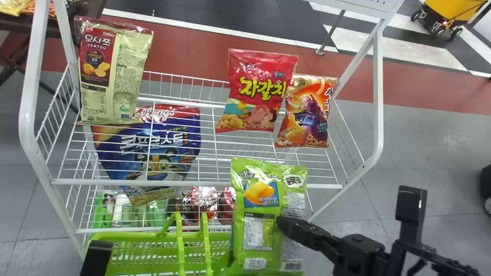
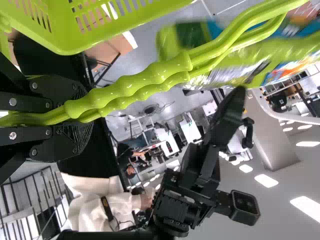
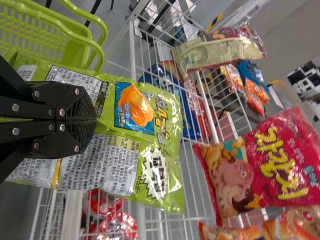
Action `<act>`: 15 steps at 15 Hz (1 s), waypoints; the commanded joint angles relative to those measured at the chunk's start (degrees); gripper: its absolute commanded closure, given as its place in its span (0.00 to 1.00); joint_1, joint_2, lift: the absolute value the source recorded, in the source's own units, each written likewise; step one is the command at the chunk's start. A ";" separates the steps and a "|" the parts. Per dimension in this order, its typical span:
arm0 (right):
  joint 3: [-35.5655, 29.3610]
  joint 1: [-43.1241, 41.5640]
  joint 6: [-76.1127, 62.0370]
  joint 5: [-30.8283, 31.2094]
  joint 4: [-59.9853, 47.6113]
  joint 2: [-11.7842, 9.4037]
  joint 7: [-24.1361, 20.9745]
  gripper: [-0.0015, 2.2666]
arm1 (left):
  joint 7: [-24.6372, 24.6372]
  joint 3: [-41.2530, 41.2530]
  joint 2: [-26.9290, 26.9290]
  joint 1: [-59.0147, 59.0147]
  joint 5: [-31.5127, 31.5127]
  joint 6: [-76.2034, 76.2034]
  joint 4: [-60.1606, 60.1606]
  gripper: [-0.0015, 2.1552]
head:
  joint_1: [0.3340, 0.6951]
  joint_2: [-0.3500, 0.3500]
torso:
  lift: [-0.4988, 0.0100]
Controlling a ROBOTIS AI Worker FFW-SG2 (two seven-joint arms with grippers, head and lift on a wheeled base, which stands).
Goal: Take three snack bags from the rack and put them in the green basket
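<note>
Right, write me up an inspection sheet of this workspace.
Surface: white wire rack standing on a tiled floor.
Job's things: green bag held upright at the rack's front; green basket below left of it, its inside not readable. Red bag and orange bag side by side on the rack, beige bag at its left, blue bag seen through wires.
Clutter: red foil packs and green packages low in the rack.
Grippers: left gripper shut on the basket's handles; right gripper shut on the green bag.
Cables: nothing seen across rack or basket.
Surroundings: yellow wheeled machine beyond the rack's right.
</note>
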 commanded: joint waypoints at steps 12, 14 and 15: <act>18.69 -1.75 8.70 2.67 14.44 -6.98 0.04 0.90 | 1.12 -1.81 -0.58 0.18 -1.42 0.03 -0.68 0.84 | 1.00 0.00 | 0.97; 19.75 -2.19 8.70 2.41 14.97 -7.07 0.13 0.36 | 1.21 -1.98 -0.58 0.18 -1.68 0.03 -0.68 0.84 | 1.00 0.00 | 0.97; 19.84 -2.81 10.46 2.58 14.97 -7.51 0.13 0.00 | 1.21 -2.07 -0.58 0.09 -1.68 0.03 -0.68 0.84 | 1.00 0.00 | 0.97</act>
